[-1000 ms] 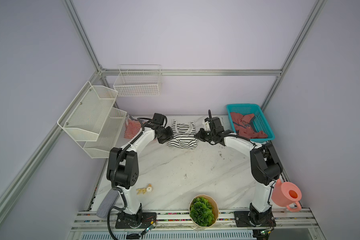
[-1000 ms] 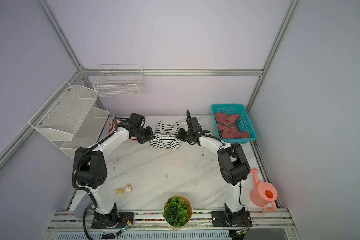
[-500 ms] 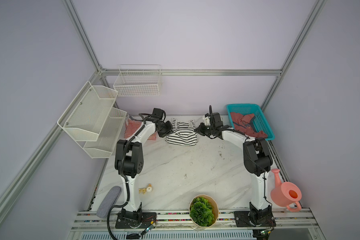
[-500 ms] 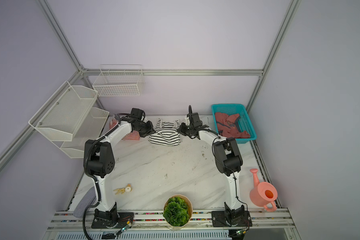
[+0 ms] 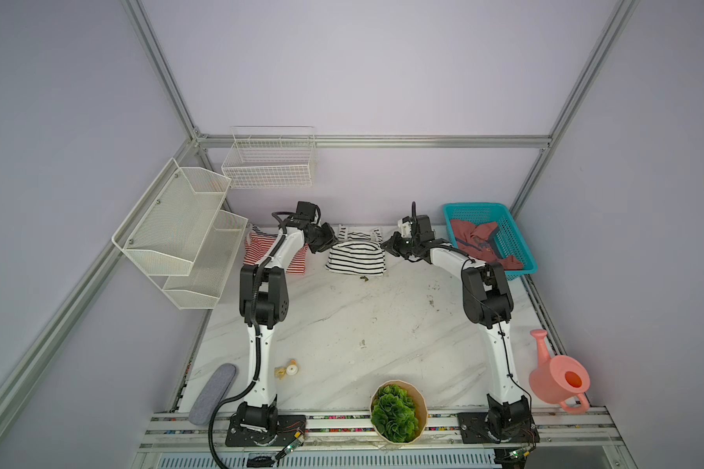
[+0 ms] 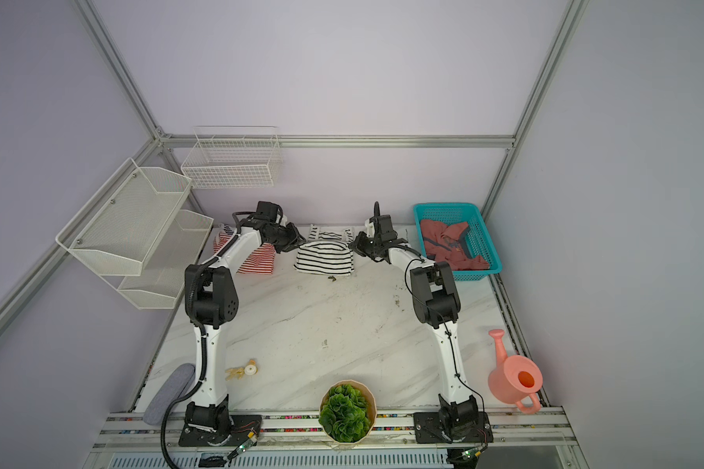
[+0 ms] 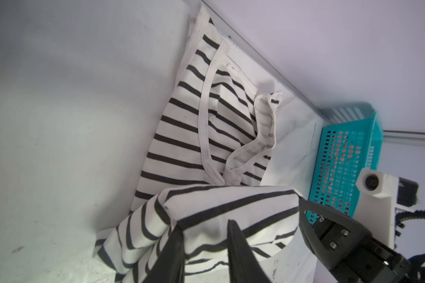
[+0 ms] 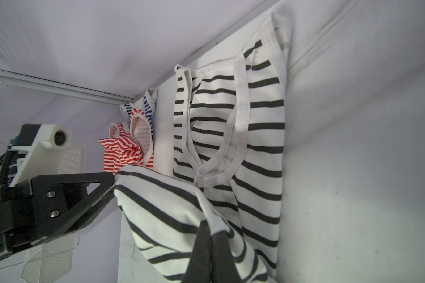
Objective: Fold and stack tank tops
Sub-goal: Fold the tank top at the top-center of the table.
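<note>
Black-and-white striped tank top (image 5: 355, 262) lies folded, left tool (image 7: 205, 227) slightly parted around one corner, right tool (image 8: 212, 230) pinching another.

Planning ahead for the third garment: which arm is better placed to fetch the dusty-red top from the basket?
Right, probably: the right gripper is near the teal basket with the dusty-red top; the left gripper is across the black-and-white top.

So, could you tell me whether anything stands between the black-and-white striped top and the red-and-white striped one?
Only the left pincer and its forearm: the pincer sits at the edge of the black-and-white top, and the forearm passes above the red-and-white top. Nothing else shows between them.
</note>
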### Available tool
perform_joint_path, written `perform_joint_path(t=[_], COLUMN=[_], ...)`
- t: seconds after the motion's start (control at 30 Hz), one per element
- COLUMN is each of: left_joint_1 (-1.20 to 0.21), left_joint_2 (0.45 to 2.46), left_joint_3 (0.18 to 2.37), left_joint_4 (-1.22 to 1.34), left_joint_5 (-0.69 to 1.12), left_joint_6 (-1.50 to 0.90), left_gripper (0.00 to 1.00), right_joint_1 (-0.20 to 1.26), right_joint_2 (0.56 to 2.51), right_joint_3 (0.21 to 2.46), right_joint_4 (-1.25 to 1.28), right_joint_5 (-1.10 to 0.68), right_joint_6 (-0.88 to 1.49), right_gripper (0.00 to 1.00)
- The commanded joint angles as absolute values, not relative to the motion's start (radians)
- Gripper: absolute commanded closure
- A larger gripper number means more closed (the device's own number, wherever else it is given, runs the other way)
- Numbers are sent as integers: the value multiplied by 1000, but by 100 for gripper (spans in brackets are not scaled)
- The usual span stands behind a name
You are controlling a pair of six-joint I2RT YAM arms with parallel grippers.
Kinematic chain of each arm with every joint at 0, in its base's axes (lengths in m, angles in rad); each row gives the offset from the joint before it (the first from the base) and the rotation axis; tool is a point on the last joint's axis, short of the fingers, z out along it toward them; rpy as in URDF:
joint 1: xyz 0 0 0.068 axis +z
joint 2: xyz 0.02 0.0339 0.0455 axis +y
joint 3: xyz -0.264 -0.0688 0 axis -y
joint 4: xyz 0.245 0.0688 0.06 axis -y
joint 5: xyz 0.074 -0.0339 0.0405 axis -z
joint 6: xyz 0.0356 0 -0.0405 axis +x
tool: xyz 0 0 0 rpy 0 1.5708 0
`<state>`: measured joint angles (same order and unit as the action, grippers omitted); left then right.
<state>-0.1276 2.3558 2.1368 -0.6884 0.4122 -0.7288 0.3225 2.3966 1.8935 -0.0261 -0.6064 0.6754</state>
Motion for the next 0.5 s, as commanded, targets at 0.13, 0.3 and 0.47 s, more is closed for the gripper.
perform_joint_path(t=[0.13,0.3,0.47], left_joint_1=[-77,-61,-66], left_joint_2=[2408,2440,2369], left_joint_3=[2281,2400,2305], left_joint_4=[-541,-499,-471], left_joint_5=[436,436,498], left_joint_6=[-841,-859,-858], left_gripper=[61,46,50], right_joint_1=[279,264,273], right_joint_2=[2483,2436,2346], right_joint_3=[1987,1953,1831], right_joint_4=[122,212,296], right_joint_5=[-660,-656,-660], right_joint_6=[803,864,880], right_gripper=[55,54,70])
